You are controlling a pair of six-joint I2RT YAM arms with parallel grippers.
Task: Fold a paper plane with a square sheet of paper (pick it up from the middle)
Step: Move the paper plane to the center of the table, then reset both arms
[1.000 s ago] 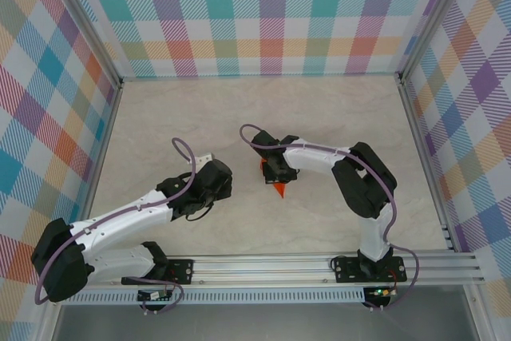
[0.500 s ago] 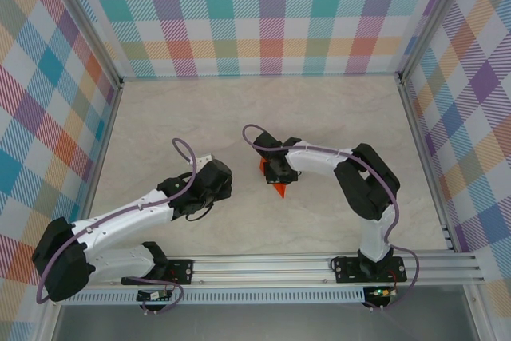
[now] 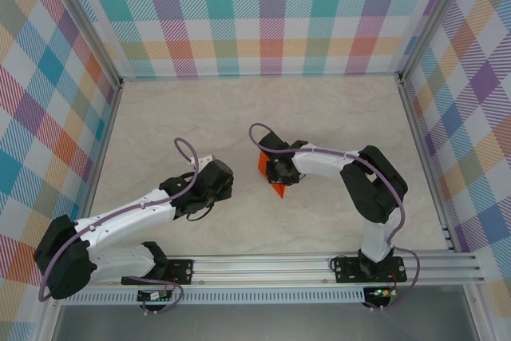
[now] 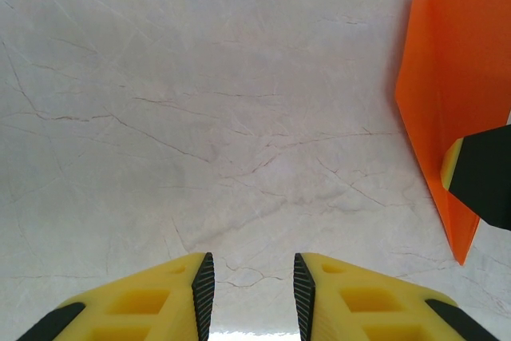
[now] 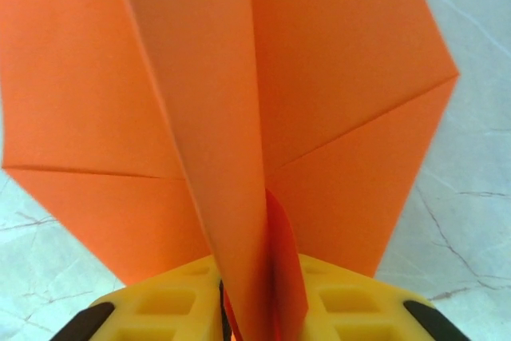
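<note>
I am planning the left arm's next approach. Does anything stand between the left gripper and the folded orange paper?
Nothing visible does: bare table lies between the left gripper and the folded orange paper. The right gripper straddles its fold.

The left arm (image 3: 120, 217), white links with black joints, starts from its base at the near edge of the pale marbled counter (image 3: 335, 109), towards the left corner. It extends forward and rightward towards the counter's middle. The left end effector (image 4: 250, 273) points down at the counter, its two yellow fingers (image 4: 168, 301) parted by a narrow gap. The right arm (image 3: 323, 157) stands at the near edge towards the right corner, bends at a black elbow (image 3: 374, 185) and stretches leftward to the middle. The right end effector (image 5: 263, 277) has a yellow finger on either side of an upright fold of bright orange paper (image 5: 335, 77). Whether they pinch it cannot be told.
</note>
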